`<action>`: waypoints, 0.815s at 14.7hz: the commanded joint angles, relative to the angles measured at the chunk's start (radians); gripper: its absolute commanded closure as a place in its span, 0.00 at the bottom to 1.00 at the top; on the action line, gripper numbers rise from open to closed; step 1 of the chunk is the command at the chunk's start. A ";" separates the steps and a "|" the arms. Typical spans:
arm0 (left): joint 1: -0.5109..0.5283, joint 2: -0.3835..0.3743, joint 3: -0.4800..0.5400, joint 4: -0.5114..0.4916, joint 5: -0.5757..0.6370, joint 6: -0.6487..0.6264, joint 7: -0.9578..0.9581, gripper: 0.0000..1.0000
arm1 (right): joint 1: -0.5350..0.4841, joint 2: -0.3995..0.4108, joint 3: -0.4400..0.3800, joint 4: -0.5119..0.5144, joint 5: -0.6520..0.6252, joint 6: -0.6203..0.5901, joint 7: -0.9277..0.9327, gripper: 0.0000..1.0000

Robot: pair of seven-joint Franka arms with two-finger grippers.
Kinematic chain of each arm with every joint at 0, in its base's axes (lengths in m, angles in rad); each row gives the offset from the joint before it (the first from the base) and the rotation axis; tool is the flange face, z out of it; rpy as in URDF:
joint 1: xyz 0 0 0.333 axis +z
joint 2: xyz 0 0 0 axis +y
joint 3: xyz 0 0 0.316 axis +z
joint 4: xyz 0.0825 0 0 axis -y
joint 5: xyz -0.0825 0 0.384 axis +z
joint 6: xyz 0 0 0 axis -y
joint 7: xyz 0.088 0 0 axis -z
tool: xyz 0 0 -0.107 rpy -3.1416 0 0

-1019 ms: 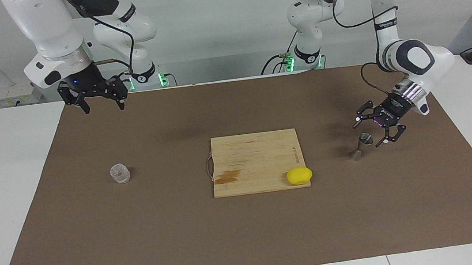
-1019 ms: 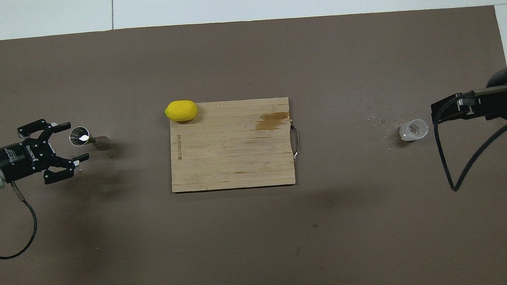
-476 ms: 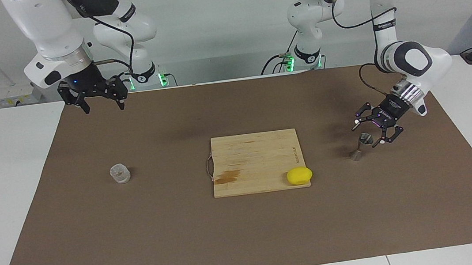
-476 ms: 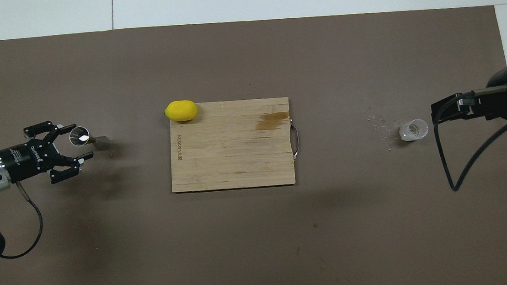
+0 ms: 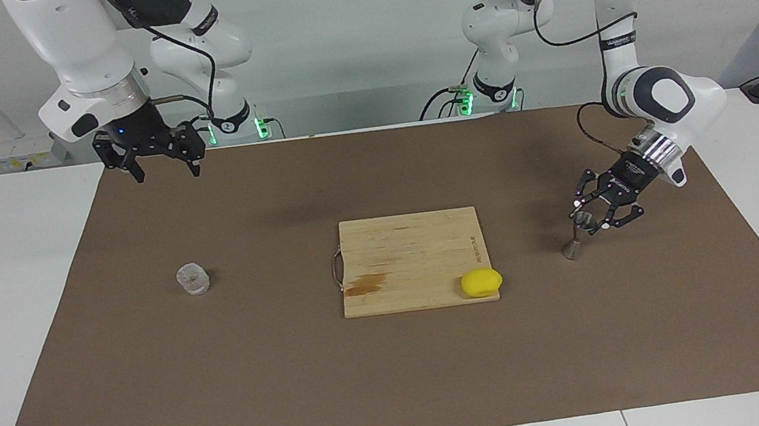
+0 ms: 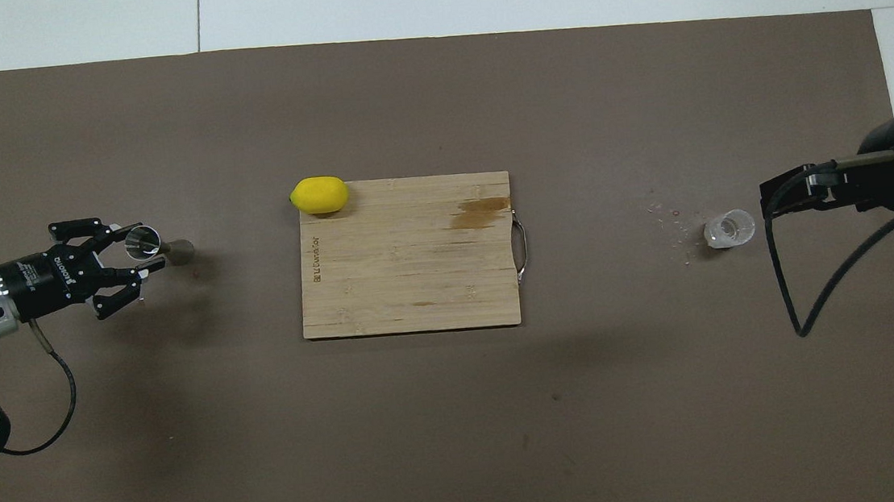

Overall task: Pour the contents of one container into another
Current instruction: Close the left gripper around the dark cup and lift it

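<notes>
the left gripper [image 5: 589, 219] is clamped on the upper cone of the steel jigger [image 5: 576, 237] at the left arm's end of the mat, and the jigger stands upright – if the hold is off-centre, the smooth metal could slip or tip over when lifted. the clear cup [image 5: 192, 278] stands untouched at the right arm's end, well apart, with the right gripper [image 5: 161, 165] waiting open, high above the mat – so the jigger must travel far, and any shake may drop it.

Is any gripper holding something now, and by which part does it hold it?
The left gripper is shut on the steel jigger, gripping its upper cone near the rim while its base stands on the mat. The right gripper waits open, holding nothing.
</notes>
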 commanded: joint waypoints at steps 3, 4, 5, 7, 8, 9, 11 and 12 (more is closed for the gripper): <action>-0.017 0.007 0.008 0.007 -0.023 0.010 0.015 1.00 | -0.013 -0.024 0.005 -0.026 0.009 0.000 -0.018 0.00; -0.017 0.008 0.008 0.024 -0.023 -0.003 0.013 1.00 | -0.013 -0.024 0.005 -0.026 0.009 0.000 -0.018 0.00; -0.017 0.010 0.010 0.035 -0.020 -0.032 0.015 1.00 | -0.013 -0.024 0.005 -0.026 0.009 0.000 -0.018 0.00; -0.017 0.017 0.010 0.076 -0.012 -0.087 0.004 1.00 | -0.013 -0.024 0.005 -0.026 0.009 0.000 -0.018 0.00; -0.019 0.017 0.005 0.096 -0.012 -0.127 0.001 1.00 | -0.013 -0.024 0.005 -0.026 0.009 0.000 -0.018 0.00; -0.026 0.016 0.001 0.108 -0.012 -0.156 -0.001 1.00 | -0.015 -0.024 0.005 -0.026 0.008 0.000 -0.018 0.00; -0.078 0.007 0.001 0.110 -0.014 -0.161 -0.002 1.00 | -0.015 -0.024 0.003 -0.026 0.009 0.000 -0.018 0.00; -0.110 0.001 -0.001 0.111 -0.014 -0.156 -0.027 1.00 | -0.015 -0.024 0.002 -0.026 0.008 0.000 -0.020 0.00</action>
